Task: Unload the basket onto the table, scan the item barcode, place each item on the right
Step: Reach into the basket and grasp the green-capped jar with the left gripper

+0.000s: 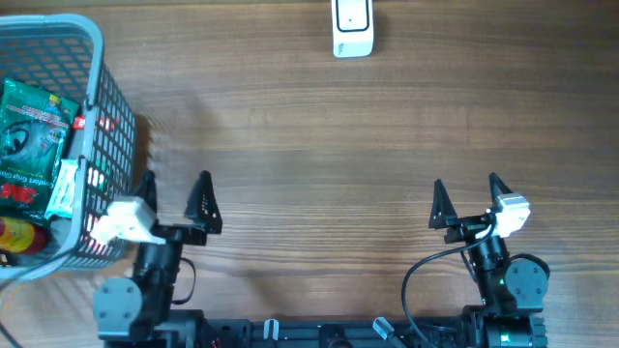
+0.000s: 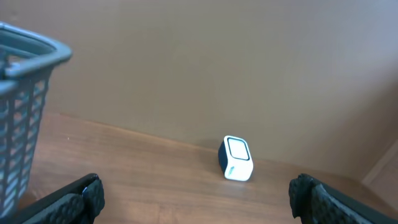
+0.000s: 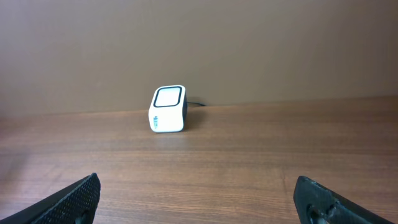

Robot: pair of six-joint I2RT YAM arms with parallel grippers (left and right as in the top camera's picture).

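Two sets of jaws stood wide open and empty near my edge of the brown wooden bench (image 1: 309, 145). The left jaws were just beside the grey plastic lattice basket (image 1: 114, 126), and the right jaws were well apart on the other side. I saw a green printed packet (image 1: 29, 121) lying inside the basket among other packaged goods. The small white box-shaped scanner (image 1: 352, 29) sat at the bench's far edge, in view of both wrist cameras.

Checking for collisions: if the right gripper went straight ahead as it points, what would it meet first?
Probably the wall behind the bench, as the white scanner sits slightly left of the right gripper's line; only table lies between.
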